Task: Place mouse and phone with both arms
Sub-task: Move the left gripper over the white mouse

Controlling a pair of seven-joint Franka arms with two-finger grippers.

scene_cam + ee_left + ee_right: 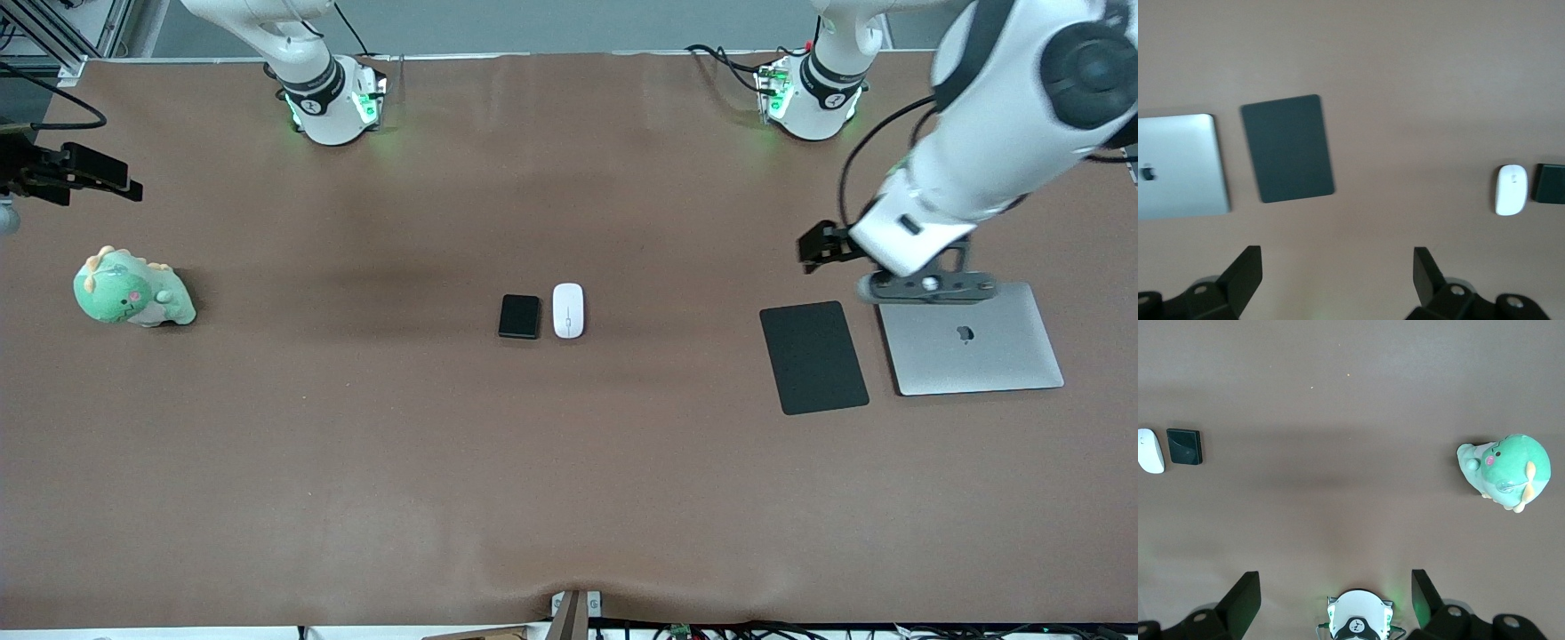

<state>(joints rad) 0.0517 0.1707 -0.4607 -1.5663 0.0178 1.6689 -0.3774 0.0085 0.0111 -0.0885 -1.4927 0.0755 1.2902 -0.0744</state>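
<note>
I see the glossy white oval mouse (568, 310) beside the small black slab phone (519, 316) mid-surface, well apart from both empty, wide-spread fingers: left gripper (1338, 280), right gripper (1336, 600).

A wide brown worktop (373, 462) fills nearly everything, its covering slightly rippled at the near edge. Soft, even light falls across it, and a grey floor (533, 22) runs along the top.

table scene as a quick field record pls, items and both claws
mouse: mid-table, beside phone, apart
black pad: flat, beside laptop, toward left arm's end
laptop: closed
plush dinosaur: toward right arm's end
left claw: open, empty, over bare table near the black pad
right claw: open, empty, over bare table near its own base
</note>
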